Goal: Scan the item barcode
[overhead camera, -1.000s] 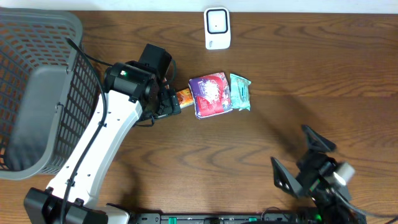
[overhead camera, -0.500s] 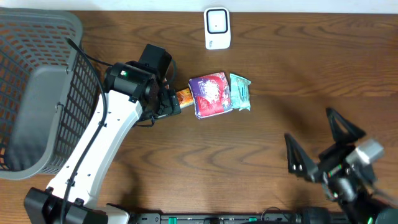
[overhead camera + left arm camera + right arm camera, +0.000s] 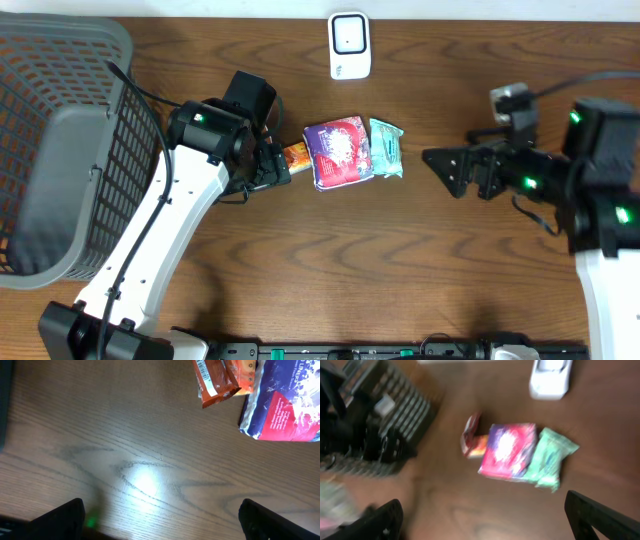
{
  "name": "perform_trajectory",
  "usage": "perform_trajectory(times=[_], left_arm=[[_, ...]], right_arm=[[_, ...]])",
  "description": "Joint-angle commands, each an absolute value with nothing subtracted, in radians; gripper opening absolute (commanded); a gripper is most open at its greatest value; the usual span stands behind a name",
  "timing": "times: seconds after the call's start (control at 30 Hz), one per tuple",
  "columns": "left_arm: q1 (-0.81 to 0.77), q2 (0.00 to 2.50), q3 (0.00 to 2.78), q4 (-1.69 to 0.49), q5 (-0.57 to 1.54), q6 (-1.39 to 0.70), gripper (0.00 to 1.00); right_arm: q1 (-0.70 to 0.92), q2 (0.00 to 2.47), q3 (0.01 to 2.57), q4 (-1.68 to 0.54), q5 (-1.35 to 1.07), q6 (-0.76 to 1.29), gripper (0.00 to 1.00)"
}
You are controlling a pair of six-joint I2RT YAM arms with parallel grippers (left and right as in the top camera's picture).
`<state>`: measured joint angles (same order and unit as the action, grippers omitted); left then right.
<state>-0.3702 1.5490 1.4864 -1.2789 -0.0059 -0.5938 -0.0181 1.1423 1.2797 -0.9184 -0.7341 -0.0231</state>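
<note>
Near the middle of the table (image 3: pixel 300 270) four small packets lie in a row: a brown-red packet, an orange packet (image 3: pixel 296 155), then a purple packet (image 3: pixel 338 152) touching it, and a green packet (image 3: pixel 386 149) just beside the purple one. A white scanner (image 3: pixel 349 45) stands at the far edge, well apart from them, and a grey basket (image 3: pixel 60 150) is at the left side. The left gripper (image 3: pixel 268 165) hovers just beside the orange packet with its fingers spread wide and nothing between them. The right gripper (image 3: pixel 442 172) is also wide open and empty, pointing toward the green packet from the right but apart from it. I judge that the green packet is the item to scan first, because the right gripper is moving toward it. It looks like thin plastic film, so it is probably very light, soft and a little slippery, and it may bend or crinkle when squeezed. A good place to hold it seems to be across the narrow body or at the sealed edge away from the barcode, so that the fingers do not cover the stripes. Care is needed not to catch the purple packet together with it.
</note>
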Motion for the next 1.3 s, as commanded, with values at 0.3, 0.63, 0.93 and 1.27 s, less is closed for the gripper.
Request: perform_trajectory(times=[0.3, 0.63, 0.93, 1.27], left_arm=[[-0.369, 1.555, 1.486, -1.283, -0.012, -0.577, 0.98], [-0.369, 1.555, 1.486, -1.283, -0.012, -0.577, 0.98], [-0.369, 1.555, 1.486, -1.283, -0.012, -0.577, 0.98], [-0.369, 1.555, 1.486, -1.283, -0.012, -0.577, 0.98]], right_arm=[[-0.004, 1.552, 1.296, -0.89, -0.656, 0.207, 0.94], [0.088, 1.911, 1.53, -0.973, -0.466, 0.216, 0.95], [0.08, 2.133, 1.557, -0.854, -0.688, 0.159, 0.64], [0.078, 2.254, 1.558, -0.805, -0.765, 0.16, 0.1]])
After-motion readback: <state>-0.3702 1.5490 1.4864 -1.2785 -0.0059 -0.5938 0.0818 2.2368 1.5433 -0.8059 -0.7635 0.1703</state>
